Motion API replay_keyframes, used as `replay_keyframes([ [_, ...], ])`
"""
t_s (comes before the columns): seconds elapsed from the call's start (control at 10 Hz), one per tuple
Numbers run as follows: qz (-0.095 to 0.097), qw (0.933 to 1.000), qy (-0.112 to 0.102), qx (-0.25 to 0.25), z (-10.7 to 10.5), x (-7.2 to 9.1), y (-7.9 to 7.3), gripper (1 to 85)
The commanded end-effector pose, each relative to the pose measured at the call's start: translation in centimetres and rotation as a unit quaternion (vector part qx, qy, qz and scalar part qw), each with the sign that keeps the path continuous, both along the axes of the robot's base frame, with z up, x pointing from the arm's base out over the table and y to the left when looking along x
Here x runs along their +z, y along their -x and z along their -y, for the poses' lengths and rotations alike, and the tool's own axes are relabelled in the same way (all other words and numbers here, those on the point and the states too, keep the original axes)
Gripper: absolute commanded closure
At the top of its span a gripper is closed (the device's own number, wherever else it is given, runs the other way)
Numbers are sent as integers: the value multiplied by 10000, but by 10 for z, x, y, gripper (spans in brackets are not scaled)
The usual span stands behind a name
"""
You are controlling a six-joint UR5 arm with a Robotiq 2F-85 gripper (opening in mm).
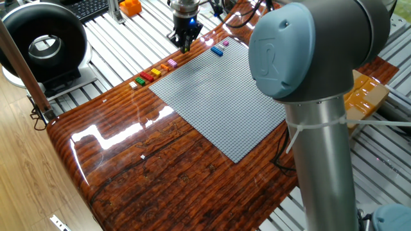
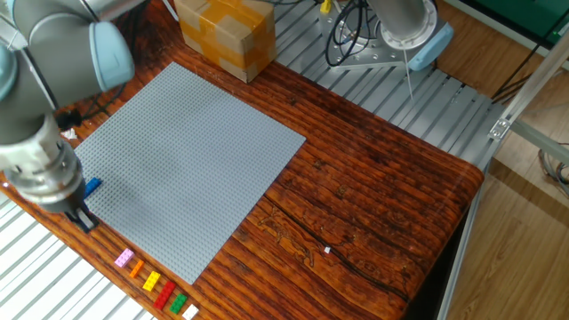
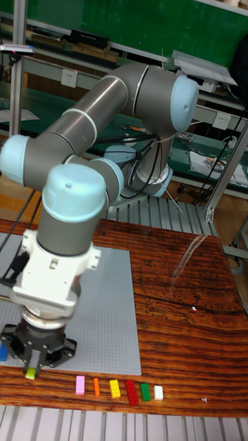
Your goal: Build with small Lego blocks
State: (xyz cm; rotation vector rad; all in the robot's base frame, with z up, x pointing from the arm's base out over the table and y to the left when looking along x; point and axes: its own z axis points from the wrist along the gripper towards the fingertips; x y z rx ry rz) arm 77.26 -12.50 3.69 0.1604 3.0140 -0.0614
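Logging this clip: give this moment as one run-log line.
gripper: shut on lime brick | brick row: six on table | baseplate: blue brick on it

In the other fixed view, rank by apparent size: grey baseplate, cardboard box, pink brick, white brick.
1. Grey baseplate, by far the largest.
2. Cardboard box, partly cut off by the top edge.
3. Pink brick and white brick: both tiny, too alike to rank; the white one is cropped by the frame edge.

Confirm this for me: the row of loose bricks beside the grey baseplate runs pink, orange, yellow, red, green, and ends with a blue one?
Not quite. The end brick is a white brick, not blue, as the tall fixed view shows. The rest stands: the row beside the grey baseplate starts at the pink brick, then orange, yellow, red and green.
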Motion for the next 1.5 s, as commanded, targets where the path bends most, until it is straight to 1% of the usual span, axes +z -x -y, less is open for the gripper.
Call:
replay_keyframes([
  [0.0, 186, 9998, 105, -30, 34, 11, 14, 847],
  [0.1, 167, 9997, 158, 129, 43, 9, 22, 847],
  [0.2, -160, 9989, 230, 381, 53, 3, 45, 847],
  [0.3, -249, 9989, 186, 360, 53, -6, 53, 847],
  [0.4, -200, 9991, 176, 318, 52, -13, 55, 847],
  [0.5, -145, 9996, 16, 247, 43, -18, 56, 847],
  [0.6, -159, 9996, -16, 239, 40, -19, 58, 847],
  [0.9, -164, 9994, 75, 298, 41, -21, 61, 847],
  [1.0, -127, 9994, 56, 331, 41, -23, 61, 847],
  [1.4, -93, 9996, 35, 272, 36, -25, 62, 847],
])
